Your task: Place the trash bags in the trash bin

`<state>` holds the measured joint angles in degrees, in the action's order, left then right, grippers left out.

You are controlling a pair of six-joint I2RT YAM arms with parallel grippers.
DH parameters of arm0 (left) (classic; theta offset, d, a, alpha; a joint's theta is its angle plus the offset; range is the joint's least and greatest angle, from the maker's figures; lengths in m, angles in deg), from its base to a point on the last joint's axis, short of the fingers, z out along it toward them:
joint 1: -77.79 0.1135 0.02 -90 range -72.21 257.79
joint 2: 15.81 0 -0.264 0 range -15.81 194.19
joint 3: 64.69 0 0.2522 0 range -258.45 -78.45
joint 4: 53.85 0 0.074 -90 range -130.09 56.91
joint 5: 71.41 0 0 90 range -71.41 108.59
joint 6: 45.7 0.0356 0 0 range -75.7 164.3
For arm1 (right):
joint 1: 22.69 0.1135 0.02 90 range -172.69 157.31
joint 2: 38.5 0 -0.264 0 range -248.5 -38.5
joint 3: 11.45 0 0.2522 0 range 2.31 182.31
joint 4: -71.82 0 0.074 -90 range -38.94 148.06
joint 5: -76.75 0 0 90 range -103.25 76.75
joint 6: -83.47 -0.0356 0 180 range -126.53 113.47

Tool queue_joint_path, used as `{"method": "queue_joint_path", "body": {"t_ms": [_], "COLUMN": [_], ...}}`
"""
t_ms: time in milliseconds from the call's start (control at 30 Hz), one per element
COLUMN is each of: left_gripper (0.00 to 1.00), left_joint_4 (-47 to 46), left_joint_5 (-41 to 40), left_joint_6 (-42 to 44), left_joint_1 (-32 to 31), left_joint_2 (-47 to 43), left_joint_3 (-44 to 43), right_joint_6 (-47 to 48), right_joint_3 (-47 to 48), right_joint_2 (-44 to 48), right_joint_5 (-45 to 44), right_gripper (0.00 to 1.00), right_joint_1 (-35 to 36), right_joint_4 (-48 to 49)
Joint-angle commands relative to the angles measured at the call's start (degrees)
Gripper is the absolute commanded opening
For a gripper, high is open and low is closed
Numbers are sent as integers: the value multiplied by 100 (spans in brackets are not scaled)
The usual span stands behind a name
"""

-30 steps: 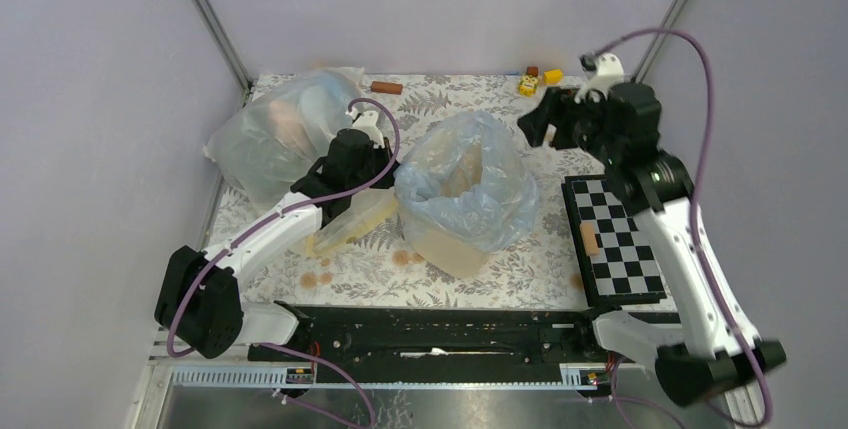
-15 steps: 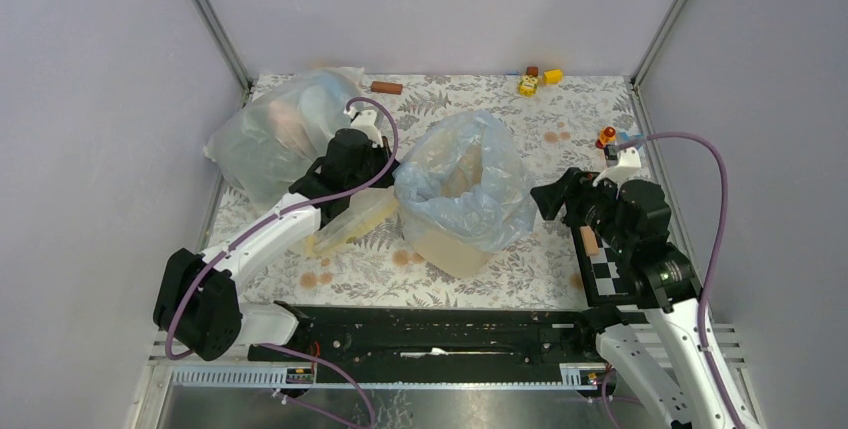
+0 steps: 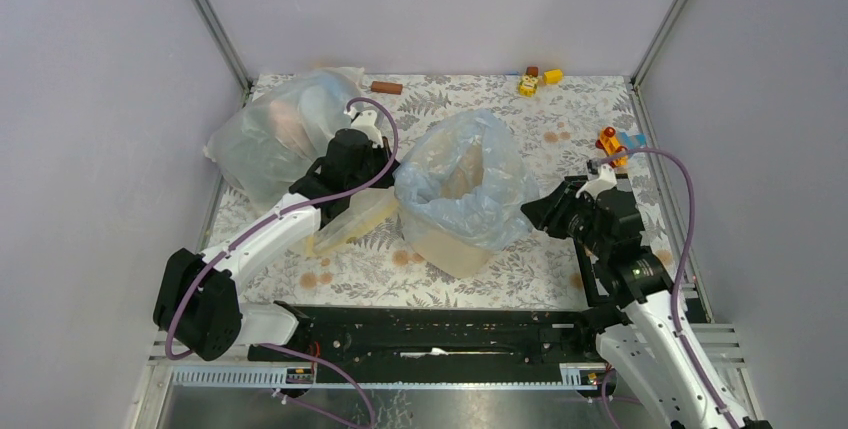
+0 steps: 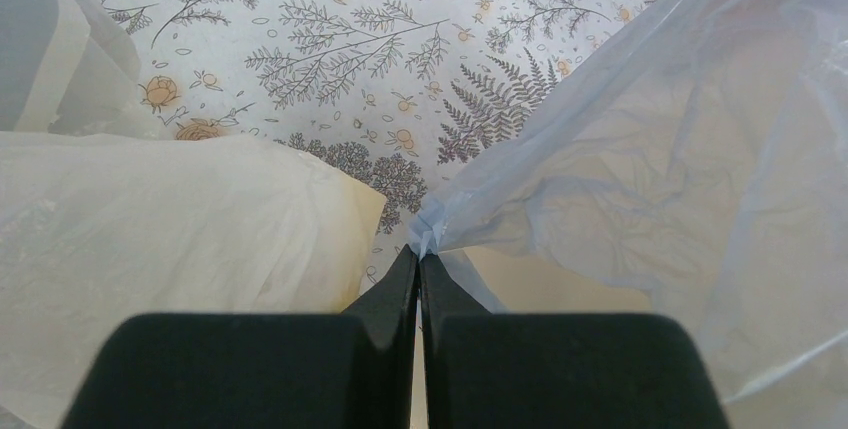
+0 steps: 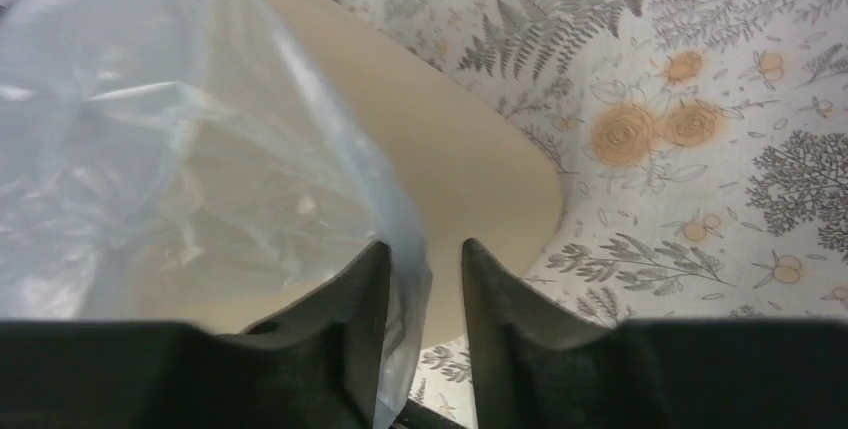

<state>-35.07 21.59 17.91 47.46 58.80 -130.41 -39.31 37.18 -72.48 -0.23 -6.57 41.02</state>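
The cream-beige trash bin [image 3: 452, 247] stands mid-table, tilted, with the pale blue trash bag [image 3: 470, 179] draped in and over its mouth. My left gripper [image 3: 386, 163] is at the bag's left side. In the left wrist view it [image 4: 419, 251] is shut on a pinched fold of the blue bag [image 4: 650, 149], with the bin wall [image 4: 545, 287] just behind. My right gripper [image 3: 532, 214] is open at the bag's right side. In the right wrist view its jaws [image 5: 425, 249] straddle the bag's hanging edge [image 5: 405, 249] against the bin wall [image 5: 470, 149].
A bulky clear whitish bag [image 3: 275, 134] lies at the back left. A pale yellow bag [image 3: 350, 224] lies under my left arm and also shows in the left wrist view [image 4: 170, 219]. Small toys [image 3: 535, 79], an orange toy [image 3: 610, 139] and a brown cylinder [image 3: 385, 87] sit near the back edge.
My right arm has swung from the back right corner down and in to the bin's right side, jaws open around the bag's edge. My left arm has not moved.
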Motion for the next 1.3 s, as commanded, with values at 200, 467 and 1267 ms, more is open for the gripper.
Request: {"method": "queue_joint_path", "body": {"t_ms": [200, 467, 1267], "left_gripper": [0, 0, 0], "left_joint_4": [-341, -484, -1204], "left_joint_5": [121, 242, 503], "left_joint_6": [79, 1, -303], "left_joint_1": [0, 0, -21], "left_joint_2": [140, 344, 312], "left_joint_3": [278, 549, 1230], "right_joint_6": [-1246, -1341, -1537], "right_joint_3": [-1252, -1825, -2684], "right_joint_2": [-71, -594, -2472], "right_joint_5": [242, 385, 513], "right_gripper": [0, 0, 0], "right_joint_1": [-12, -12, 13], "right_joint_4": [1223, 1741, 3744]}}
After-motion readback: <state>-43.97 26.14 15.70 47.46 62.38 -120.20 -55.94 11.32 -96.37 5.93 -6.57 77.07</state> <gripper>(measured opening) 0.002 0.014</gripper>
